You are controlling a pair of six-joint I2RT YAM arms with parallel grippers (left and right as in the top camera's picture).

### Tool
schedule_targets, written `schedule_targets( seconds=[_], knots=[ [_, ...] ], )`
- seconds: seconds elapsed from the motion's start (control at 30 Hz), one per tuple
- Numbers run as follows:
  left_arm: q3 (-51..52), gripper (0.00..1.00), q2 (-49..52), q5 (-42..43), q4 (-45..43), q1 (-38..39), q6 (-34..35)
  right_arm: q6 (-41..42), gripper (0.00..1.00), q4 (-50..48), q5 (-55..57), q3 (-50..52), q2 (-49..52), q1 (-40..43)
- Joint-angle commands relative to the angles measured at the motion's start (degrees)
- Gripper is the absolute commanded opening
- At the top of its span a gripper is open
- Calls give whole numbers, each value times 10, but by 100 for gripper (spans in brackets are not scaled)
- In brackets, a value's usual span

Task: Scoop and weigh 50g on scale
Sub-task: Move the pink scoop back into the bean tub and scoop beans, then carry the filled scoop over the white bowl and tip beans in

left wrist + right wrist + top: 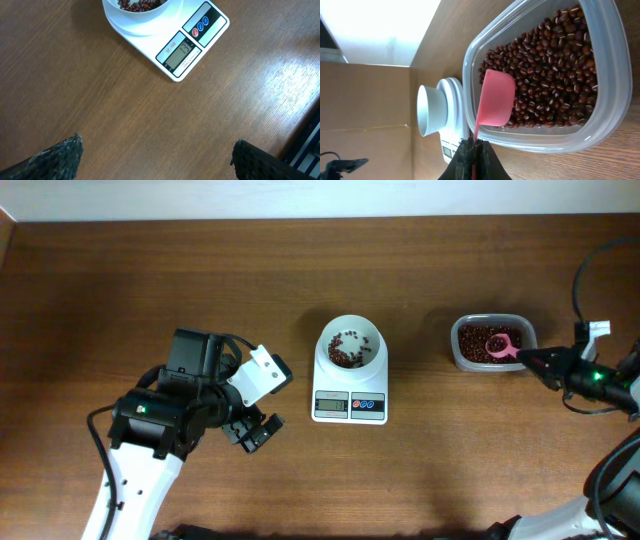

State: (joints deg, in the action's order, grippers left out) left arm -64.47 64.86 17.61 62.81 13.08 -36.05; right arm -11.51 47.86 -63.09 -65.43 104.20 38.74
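Wooden table point(100, 280), scale point(350, 407) with beans point(345, 358) in bowl point(372, 332).
Left gripper point(253, 430) spread wide, empty; right gripper point(474, 150) clamped on pink scoop point(496, 97) over bean tub point(620, 75).

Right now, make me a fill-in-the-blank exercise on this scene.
The right gripper is shut on the handle of a scoop coloured ____.
The left gripper is ____ and empty.
The bowl on the scale is coloured ____.
The beans in the tub are coloured ____.
Missing: pink; open; white; red.

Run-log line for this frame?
left end effector open, empty | right end effector shut on pink scoop over bean tub | scale bowl holds beans
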Motion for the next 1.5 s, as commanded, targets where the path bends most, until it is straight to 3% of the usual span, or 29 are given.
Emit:
schedule_targets(
  seconds=[0.0,0.47,1.03,1.33,1.47],
  knots=[
    [-12,99,-6,8,-1,-2,-9,0,4,4,-28,3,5,7],
    [-12,99,-6,8,-1,-2,-9,0,4,19,-109,3,5,1],
    [-12,99,-6,8,-1,-2,-9,2,4,6,-162,3,5,-231],
    [-12,99,-6,8,-1,-2,-9,154,4,-142,-155,3,5,-321],
    [-12,99,-6,8,-1,-2,-9,205,4,-184,-103,3,5,-350]
  ],
)
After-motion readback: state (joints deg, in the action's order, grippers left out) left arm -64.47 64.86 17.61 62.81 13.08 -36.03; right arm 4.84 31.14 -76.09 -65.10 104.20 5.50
